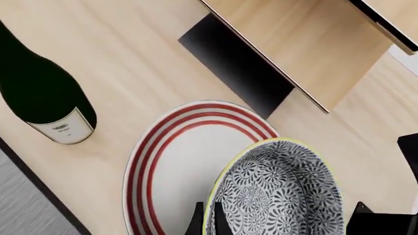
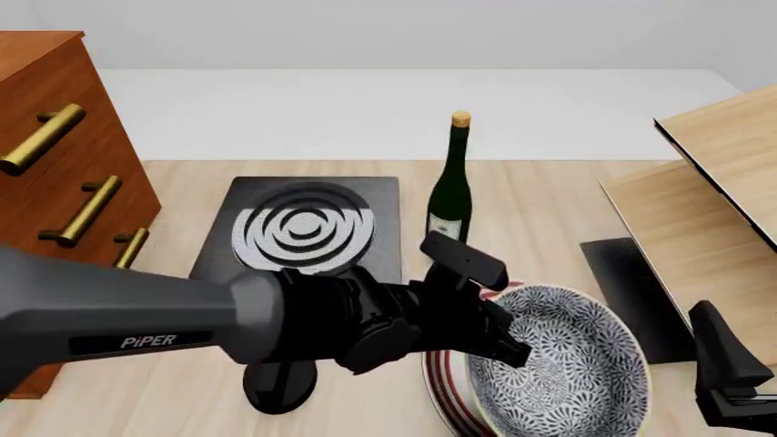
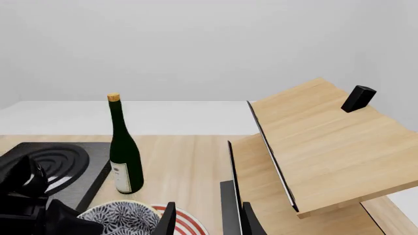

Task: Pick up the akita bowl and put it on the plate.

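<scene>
The akita bowl (image 1: 281, 191), black-and-white patterned with a pale yellow rim, hangs tilted over the near right part of the plate (image 1: 176, 166), a white plate with red rings. My left gripper (image 1: 207, 221) is shut on the bowl's rim, one finger inside and one outside. In the front view the bowl (image 2: 565, 364) covers most of the plate (image 2: 439, 378), and the left gripper (image 2: 516, 350) grips its left rim. I cannot tell whether bowl and plate touch. My right gripper (image 3: 207, 223) is open and holds nothing, off to the right (image 2: 729, 378) of the bowl (image 3: 121, 218).
A dark green wine bottle (image 2: 450, 196) stands just behind the plate. A black stove (image 2: 304, 232) with grey rings lies to the left of the bottle. A wooden drawer cabinet (image 2: 55, 182) stands at the far left, and a slanted wooden shelf unit (image 2: 704, 209) at the right.
</scene>
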